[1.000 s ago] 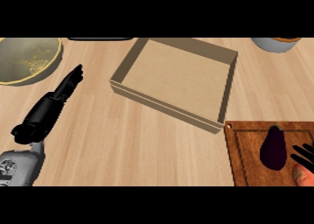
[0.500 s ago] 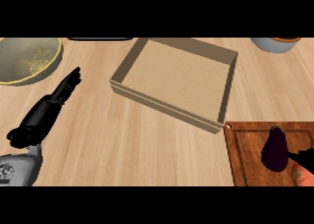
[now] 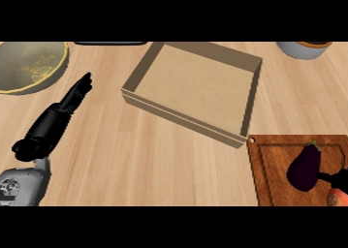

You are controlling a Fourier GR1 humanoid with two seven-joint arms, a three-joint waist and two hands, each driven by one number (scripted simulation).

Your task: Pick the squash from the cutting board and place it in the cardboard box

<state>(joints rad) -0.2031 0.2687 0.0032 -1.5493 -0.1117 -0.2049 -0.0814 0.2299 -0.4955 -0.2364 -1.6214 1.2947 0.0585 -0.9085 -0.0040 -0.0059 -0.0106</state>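
Eggplant point(image 3: 305, 167) lies on the cutting board point(image 3: 273, 169), lower right of the counter point(image 3: 148, 160). It is dark purple and elongated. Long axis runs near vertical in the view with a slight tilt: stem end up and a bit right, fat end down and a bit left. It sits right of the board's middle.

Right robot hand point(image 3: 342, 177) enters from the right edge, just beside the fat end of the eggplant, at or nearly touching its lower right flank. Only a small dark part shows; can't tell if its fingers are spread or curled. An orange-red patch shows at the corner below it, unclear what.

Cardboard box point(image 3: 197, 89) sits up and left of the board, rotated, open top, nothing visible inside. Its near corner almost meets the board's top left corner. The box's near wall stands between squash and box interior.

Left robot hand point(image 3: 76, 94) rests on the counter at left, fingers straight and pressed together, pointing up-right, holding nothing.

Other items: large bowl point(image 3: 26, 65) top left, small grey pot point(image 3: 305, 48) top right, dark flat object point(image 3: 108, 43) at the top edge.
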